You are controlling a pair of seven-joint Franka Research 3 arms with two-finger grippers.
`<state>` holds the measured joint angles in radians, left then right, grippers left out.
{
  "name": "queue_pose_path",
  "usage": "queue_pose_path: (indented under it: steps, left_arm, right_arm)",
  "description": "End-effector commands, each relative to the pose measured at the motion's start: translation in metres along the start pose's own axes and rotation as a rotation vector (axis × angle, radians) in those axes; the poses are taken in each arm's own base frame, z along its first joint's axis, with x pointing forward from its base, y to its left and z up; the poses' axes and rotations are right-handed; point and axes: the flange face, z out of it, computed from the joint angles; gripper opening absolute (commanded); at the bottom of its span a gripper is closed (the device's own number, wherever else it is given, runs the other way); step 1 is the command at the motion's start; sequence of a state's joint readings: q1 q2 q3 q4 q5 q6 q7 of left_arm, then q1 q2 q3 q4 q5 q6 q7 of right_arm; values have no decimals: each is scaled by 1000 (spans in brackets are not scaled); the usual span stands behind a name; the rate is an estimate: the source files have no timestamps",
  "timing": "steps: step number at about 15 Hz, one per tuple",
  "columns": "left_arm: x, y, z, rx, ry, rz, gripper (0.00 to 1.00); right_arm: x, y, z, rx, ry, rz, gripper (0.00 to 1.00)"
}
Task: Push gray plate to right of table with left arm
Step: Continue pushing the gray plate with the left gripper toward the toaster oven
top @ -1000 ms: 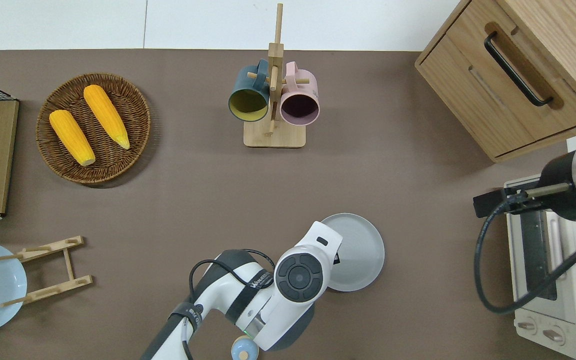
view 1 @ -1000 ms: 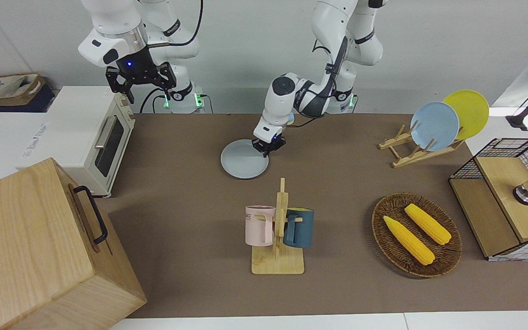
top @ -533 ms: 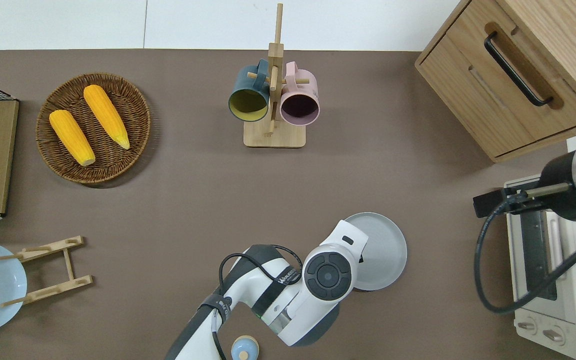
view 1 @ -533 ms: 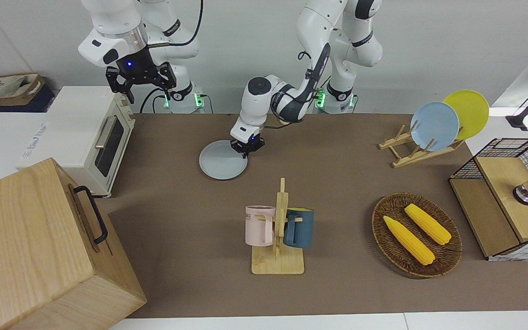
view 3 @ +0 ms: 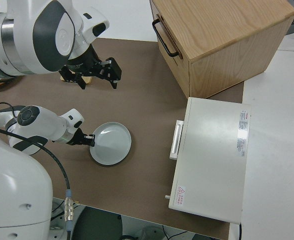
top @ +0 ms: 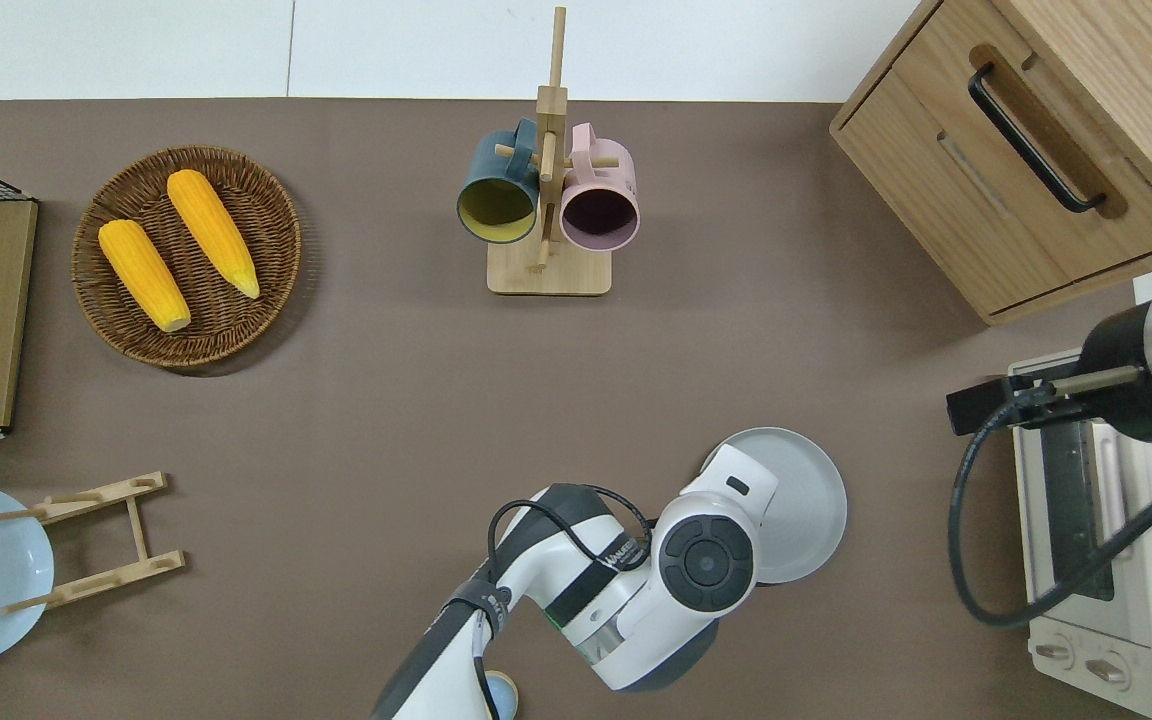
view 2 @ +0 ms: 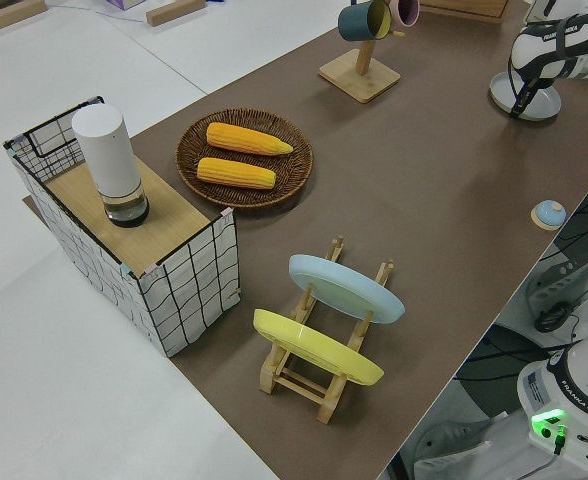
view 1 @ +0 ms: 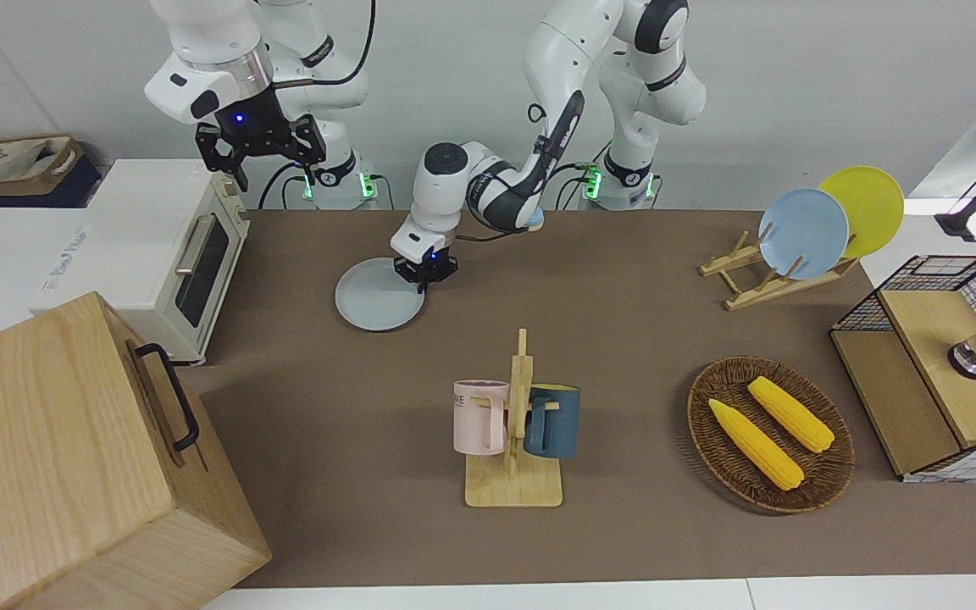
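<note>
- I read the clock from straight above: 12 o'clock points away from the robots and 3 o'clock points to the right arm's end of the brown bench (top: 386, 400).
- The round, pale gray plate (top: 806, 505) lies flat on the bench. It is close to the robots' edge, between the middle of the bench and the white toaster oven (top: 1086, 540).
- The white left arm (top: 706, 565) reaches low over the bench. Its small black left claw (view 1: 425, 275) is down at the plate's rim, at about 8 o'clock on the plate.
- The claw is nearly closed. I cannot tell if it is holding the plate's rim or only pressed against it.
- The right arm is parked.
- I think I am sliding the plate along by its rim, and the plate has more room to go toward 3 o'clock.
- To do it well, I would keep the claw low so it does not lift the little rim.
- I would push in a line through the middle of the plate. A push off to one side could make it spin and slip away.
- I would go slowly and stop before the plate bumps the oven at 3 o'clock.
</note>
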<state>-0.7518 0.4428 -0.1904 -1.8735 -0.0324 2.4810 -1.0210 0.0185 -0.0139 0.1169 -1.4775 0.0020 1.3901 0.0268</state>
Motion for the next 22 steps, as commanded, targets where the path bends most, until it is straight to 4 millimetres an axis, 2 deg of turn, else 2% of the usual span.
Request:
queue_pose_path:
  steps: [1, 5, 8, 12, 14, 16, 17, 18, 22]
  left_arm:
    - [-3, 26, 43, 27, 24, -4, 0]
    - [1, 32, 42, 24, 25, -7, 0]
    - [6, 32, 35, 55, 18, -11, 14]
    - [22, 33, 14, 71, 20, -30, 256]
    - [27, 32, -3, 75, 26, -39, 432]
    - [42, 26, -22, 72, 36, -57, 703]
    - [51, 22, -34, 65, 44, -73, 935]
    - [51, 22, -39, 67, 42, -76, 991]
    - [73, 5, -71, 77, 49, -118, 993]
  right_arm:
    - [-3, 3, -4, 4, -5, 8, 983]
    - [-3, 3, -4, 4, -6, 8, 983]
    - [-3, 3, -4, 4, -6, 8, 983]
    - [-3, 3, -4, 4, -5, 8, 983]
    - [-3, 3, -4, 4, -5, 8, 983]
    - [-3, 3, -4, 4, -5, 8, 983]
    - [-3, 3, -4, 4, -5, 8, 983]
    - [-3, 3, -4, 4, -5, 8, 983]
    - [-3, 3, -4, 4, -5, 8, 983]
